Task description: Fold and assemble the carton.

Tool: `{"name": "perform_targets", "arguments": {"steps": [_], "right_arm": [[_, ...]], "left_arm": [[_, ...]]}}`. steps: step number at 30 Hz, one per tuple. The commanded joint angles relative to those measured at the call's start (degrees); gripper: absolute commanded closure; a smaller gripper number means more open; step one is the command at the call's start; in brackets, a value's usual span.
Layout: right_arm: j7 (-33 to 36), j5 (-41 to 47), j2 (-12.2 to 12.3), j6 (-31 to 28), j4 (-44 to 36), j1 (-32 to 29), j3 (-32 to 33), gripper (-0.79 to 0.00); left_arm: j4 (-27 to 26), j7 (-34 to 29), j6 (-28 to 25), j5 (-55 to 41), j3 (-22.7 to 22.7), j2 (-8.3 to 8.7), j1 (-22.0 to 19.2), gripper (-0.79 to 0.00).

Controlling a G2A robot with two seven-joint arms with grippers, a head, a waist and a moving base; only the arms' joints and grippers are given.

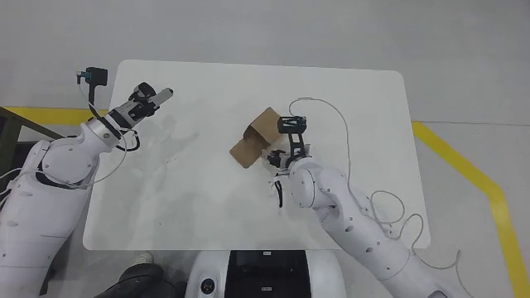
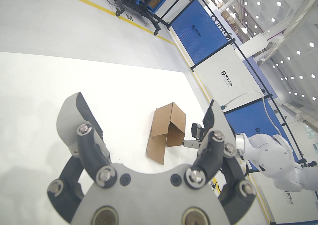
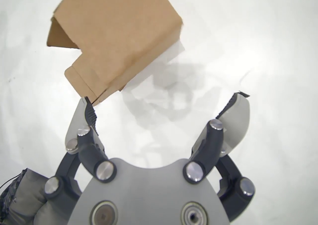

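A brown carton [image 1: 257, 136] lies partly folded near the middle of the white table [image 1: 190, 207], one panel raised like a tent. In the left wrist view the carton [image 2: 167, 131] sits far ahead of my left gripper [image 2: 146, 109], which is open and holds nothing. That left gripper [image 1: 157, 98] hovers near the table's far left corner. My right gripper [image 3: 164, 98] is open just beside the carton [image 3: 116, 30]; one fingertip [image 3: 87, 106] touches or nearly touches a carton corner. From above, the right gripper [image 1: 291, 129] stands at the carton's right side.
A thin white cable [image 1: 344, 136] loops over the table to the right of the carton. The table's left half and front are bare white surface. Yellow floor tape [image 1: 464, 165] runs past the right edge. Racks and blue panels [image 2: 198, 30] stand far behind the table.
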Motion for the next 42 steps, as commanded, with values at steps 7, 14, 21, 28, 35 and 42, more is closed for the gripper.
{"name": "perform_targets", "arguments": {"steps": [7,14,21,28,35,42], "right_arm": [[2.64,-8.59,1.0,3.94,-2.45,-1.36,4.65,-0.785],[1.26,-6.21,0.91,-0.71,-6.42,-2.71,6.91,-0.785],[-6.91,-1.28,1.04,-14.07,-6.61,-6.36,6.85,-0.785],[-15.11,-0.47,0.31,-18.96,-1.52,-6.1,5.06,-0.767],[-21.47,-0.04,-1.12,-18.73,4.92,-3.73,2.73,-0.763],[-23.03,-1.6,-2.25,-16.45,8.57,-2.26,0.96,-0.462]], "left_arm": [[0.0,0.0,0.0,0.0,0.0,0.0,0.0,-0.785],[0.0,0.0,0.0,0.0,0.0,0.0,0.0,-0.785],[0.0,0.0,0.0,0.0,0.0,0.0,0.0,-0.785],[0.0,0.0,0.0,0.0,0.0,0.0,0.0,-0.785],[0.0,0.0,0.0,0.0,0.0,0.0,0.0,-0.785],[0.0,0.0,0.0,0.0,0.0,0.0,0.0,-0.785]]}}
